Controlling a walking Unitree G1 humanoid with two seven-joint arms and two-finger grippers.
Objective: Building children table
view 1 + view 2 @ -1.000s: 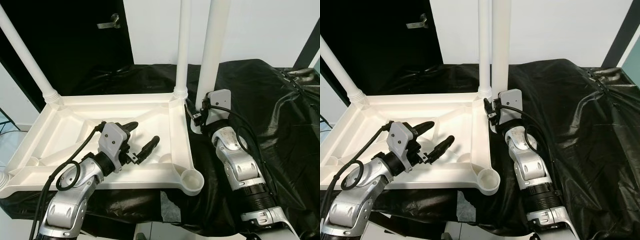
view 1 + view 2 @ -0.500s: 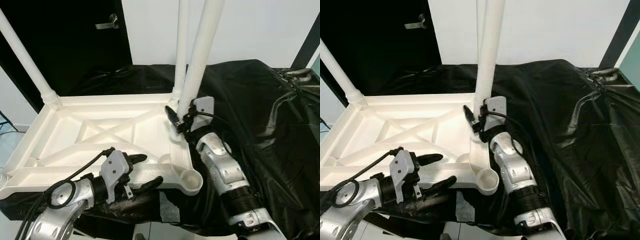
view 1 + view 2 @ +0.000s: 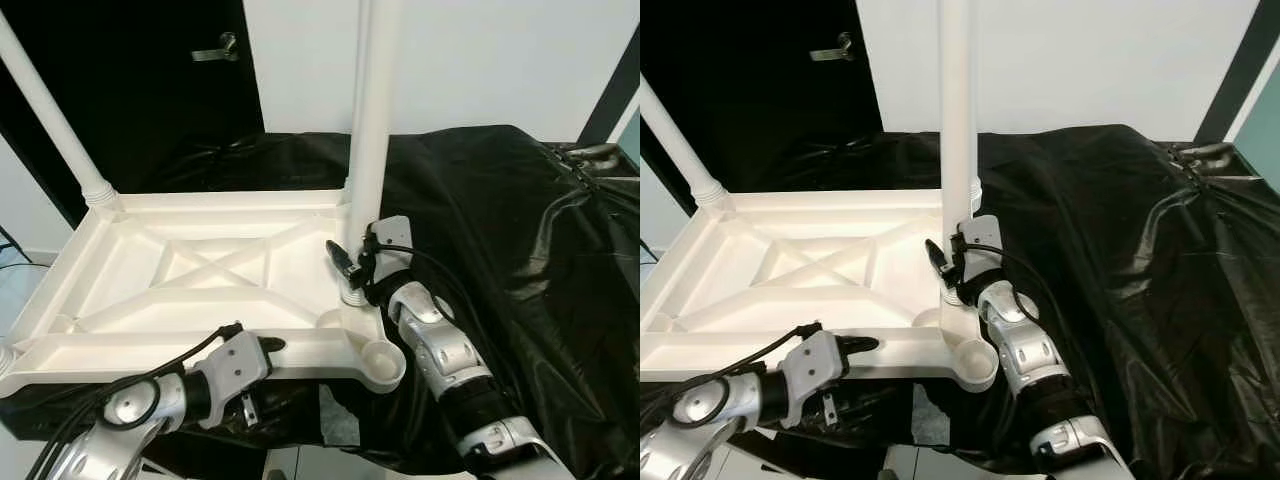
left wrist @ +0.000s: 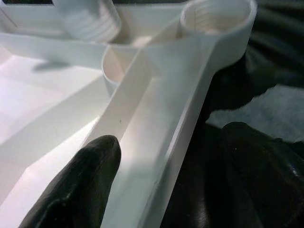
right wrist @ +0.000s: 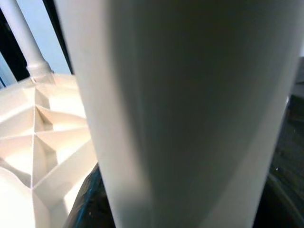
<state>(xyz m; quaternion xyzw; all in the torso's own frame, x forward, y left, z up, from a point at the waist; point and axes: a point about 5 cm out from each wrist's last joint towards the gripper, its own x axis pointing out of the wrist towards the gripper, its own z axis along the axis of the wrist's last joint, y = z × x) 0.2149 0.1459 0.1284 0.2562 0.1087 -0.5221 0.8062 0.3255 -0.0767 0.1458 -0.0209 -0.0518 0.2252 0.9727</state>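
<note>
Table leg (image 3: 372,120), right pincer (image 3: 352,270) clamped

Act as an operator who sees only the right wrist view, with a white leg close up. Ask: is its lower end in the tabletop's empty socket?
Observer: No. The right gripper holds the white leg upright at the tabletop's right rim, apart from the empty corner socket.
Operator: Any legs fitted?
Observer: Three, at the other corners.
Operator: And the left gripper?
Observer: Its fingers straddle the near rim.
</note>
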